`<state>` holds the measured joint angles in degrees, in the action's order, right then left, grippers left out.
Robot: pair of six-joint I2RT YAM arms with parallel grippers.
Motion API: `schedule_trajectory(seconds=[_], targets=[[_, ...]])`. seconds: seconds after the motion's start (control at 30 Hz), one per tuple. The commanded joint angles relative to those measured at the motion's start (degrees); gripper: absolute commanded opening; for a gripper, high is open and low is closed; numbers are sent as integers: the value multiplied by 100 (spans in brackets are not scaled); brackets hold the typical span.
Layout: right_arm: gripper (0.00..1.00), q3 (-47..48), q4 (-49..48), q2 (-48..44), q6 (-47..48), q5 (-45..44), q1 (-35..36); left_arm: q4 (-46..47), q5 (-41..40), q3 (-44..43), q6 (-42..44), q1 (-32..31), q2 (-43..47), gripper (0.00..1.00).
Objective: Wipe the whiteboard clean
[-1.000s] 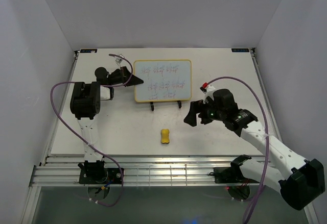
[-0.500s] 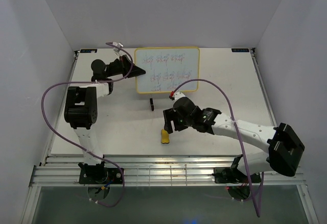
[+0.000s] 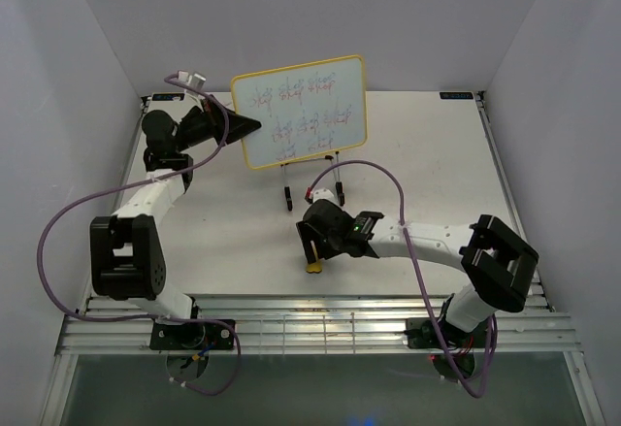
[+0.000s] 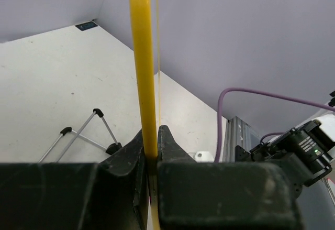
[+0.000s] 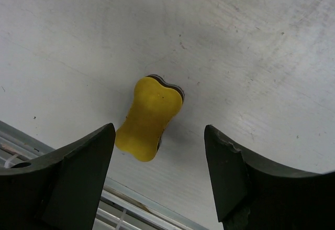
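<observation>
The whiteboard (image 3: 302, 110), white with a yellow frame and faint pink-blue scribbles, is lifted above its black wire stand (image 3: 312, 190) and tilted. My left gripper (image 3: 250, 124) is shut on its left edge; in the left wrist view the yellow frame (image 4: 142, 62) runs up from between the closed fingers (image 4: 170, 149). My right gripper (image 3: 312, 251) is open, hovering just above the small yellow eraser (image 3: 313, 267). In the right wrist view the eraser (image 5: 148, 118) lies on the table between the spread fingers (image 5: 84, 162), nearer the left one.
The wire stand (image 4: 84, 135) stands on the white table behind the eraser. The table's metal front rail (image 3: 291, 324) lies close below the eraser. White walls enclose the back and sides. Purple cables loop from both arms.
My left gripper has raised the whiteboard off the stand and swung it leftward and upward. My right arm has moved left and down to sit over the eraser.
</observation>
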<state>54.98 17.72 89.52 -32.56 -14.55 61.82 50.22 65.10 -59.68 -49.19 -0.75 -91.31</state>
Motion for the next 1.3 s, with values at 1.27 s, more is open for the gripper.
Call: schedule_trajectory(seconds=[1.27], targets=[[67,496,329,488,-278,-1349,410,-2270,-542,1090,1474,-162,2847,0]])
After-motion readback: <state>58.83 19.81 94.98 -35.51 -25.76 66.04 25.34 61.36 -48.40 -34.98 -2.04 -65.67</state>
